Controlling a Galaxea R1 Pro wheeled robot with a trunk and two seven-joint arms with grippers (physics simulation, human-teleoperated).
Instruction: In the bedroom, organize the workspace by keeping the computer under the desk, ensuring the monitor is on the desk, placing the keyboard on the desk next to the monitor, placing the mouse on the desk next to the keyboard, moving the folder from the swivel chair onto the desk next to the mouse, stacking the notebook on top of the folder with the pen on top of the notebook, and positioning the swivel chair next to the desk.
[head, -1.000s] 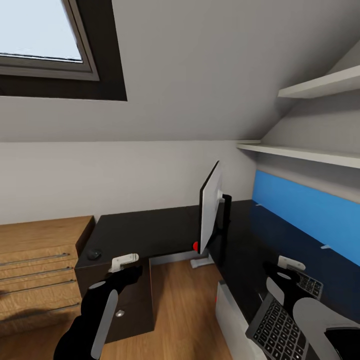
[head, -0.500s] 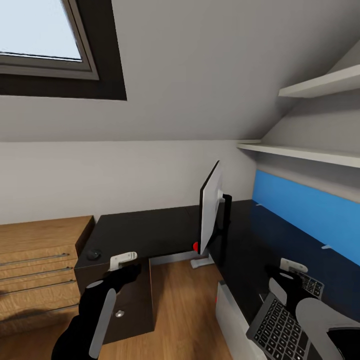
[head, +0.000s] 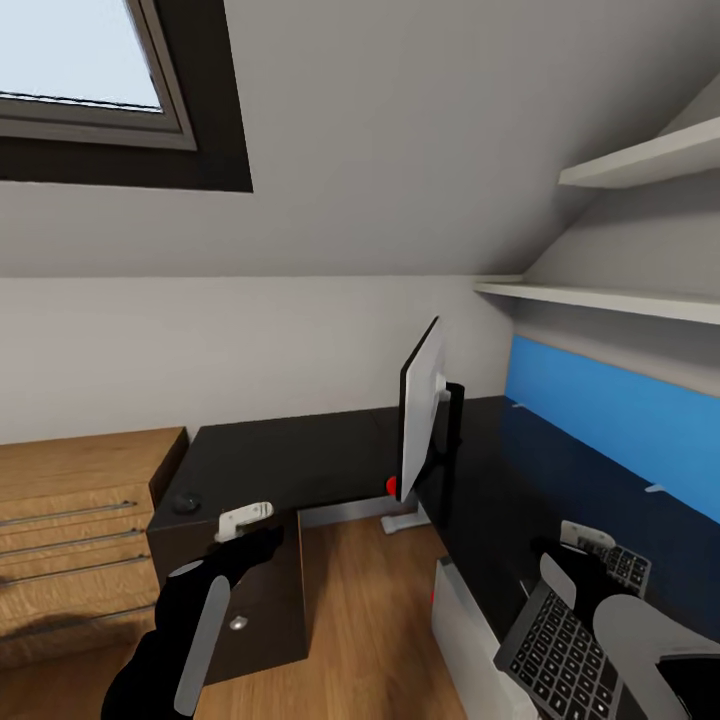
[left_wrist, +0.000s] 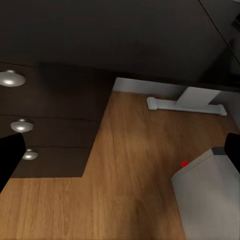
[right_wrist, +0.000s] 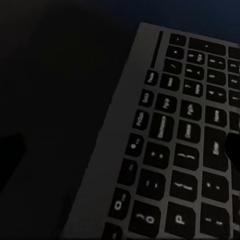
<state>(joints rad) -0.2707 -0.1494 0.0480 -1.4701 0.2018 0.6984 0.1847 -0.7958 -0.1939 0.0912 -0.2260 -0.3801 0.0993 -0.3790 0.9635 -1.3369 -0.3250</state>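
Right claw (head: 582, 545) over keyboard (head: 572, 640) at worktop (head: 300, 460) edge; fingers apart, keys between them in wrist view. Left claw (head: 245, 522) spread above floor beside drawers. Monitor (head: 421, 420) upright on worktop. Mouse (head: 185, 502) near worktop corner. Computer (head: 465, 640) below.

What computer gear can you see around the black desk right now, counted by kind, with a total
Monitor: 1, standing on the desk
Keyboard: 1, on the desk under the right gripper
Mouse: 1, on the desk's left end
Computer tower: 1, on the floor beside the desk
Total: 4
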